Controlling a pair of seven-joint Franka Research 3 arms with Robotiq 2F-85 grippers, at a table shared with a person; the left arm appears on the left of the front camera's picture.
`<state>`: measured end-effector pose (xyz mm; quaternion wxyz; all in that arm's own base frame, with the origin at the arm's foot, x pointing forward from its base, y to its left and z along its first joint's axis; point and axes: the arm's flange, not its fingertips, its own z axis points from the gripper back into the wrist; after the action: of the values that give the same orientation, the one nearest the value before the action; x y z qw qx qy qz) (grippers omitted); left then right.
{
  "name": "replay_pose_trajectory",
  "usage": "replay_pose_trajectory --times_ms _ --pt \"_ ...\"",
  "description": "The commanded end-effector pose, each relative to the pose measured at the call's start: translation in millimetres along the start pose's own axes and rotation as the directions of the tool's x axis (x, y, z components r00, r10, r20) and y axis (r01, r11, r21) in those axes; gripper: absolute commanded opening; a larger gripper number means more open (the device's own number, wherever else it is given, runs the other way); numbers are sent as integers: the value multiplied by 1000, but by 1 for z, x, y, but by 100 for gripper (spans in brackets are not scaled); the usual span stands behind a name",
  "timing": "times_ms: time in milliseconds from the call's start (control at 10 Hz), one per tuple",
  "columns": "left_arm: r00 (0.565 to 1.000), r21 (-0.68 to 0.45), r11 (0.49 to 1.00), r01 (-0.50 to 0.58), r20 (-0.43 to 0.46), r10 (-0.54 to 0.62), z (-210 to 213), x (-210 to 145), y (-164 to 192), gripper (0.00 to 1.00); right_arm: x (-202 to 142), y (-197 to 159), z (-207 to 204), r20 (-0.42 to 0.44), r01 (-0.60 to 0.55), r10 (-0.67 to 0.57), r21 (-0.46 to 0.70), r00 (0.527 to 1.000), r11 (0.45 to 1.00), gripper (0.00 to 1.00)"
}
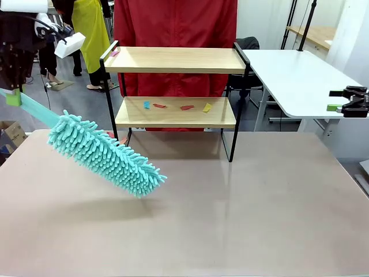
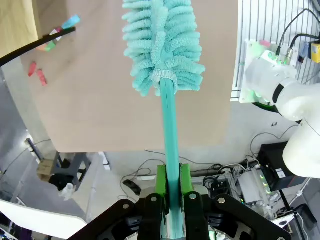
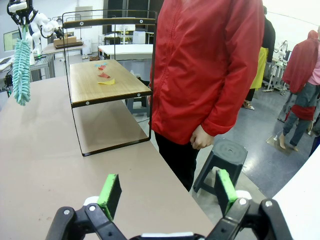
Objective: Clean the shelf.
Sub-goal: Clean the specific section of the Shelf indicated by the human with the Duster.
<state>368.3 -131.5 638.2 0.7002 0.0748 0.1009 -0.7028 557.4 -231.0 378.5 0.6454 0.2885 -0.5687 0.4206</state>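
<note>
Left gripper (image 2: pixel 173 181) is clamped on the handle of a teal duster (image 2: pixel 162 45), its fluffy head ahead of the jaws and apart from the shelf (image 1: pixel 173 60) beyond. Right gripper (image 3: pixel 167 192) gapes empty, with the shelf well ahead. Coloured scraps (image 1: pixel 185 107), perhaps paper, lie on its lower board.

Bright, even overhead light is flooding all three views. In the front view the duster (image 1: pixel 106 154) is throwing a soft, diffuse shadow onto the table (image 1: pixel 259 219) at its six o'clock, and a pale sheen is streaking the tabletop near centre. Wide-angle distortion is bowing the shelf (image 3: pixel 90 87) frame at eleven o'clock in the right wrist view. Edges are reading crisp throughout.
</note>
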Motion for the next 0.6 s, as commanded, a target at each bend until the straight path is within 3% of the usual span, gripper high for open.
replay_pose_trajectory --times_ms 0,500 --pt "1000 -1 1000 -1 5 1 1 -2 -1 13 7 0 -1 -13 11 -11 -2 1000 1000 100" --pt "1000 -1 1000 -1 5 1 1 -2 -1 13 7 0 -1 -13 11 -11 -2 1000 1000 100"
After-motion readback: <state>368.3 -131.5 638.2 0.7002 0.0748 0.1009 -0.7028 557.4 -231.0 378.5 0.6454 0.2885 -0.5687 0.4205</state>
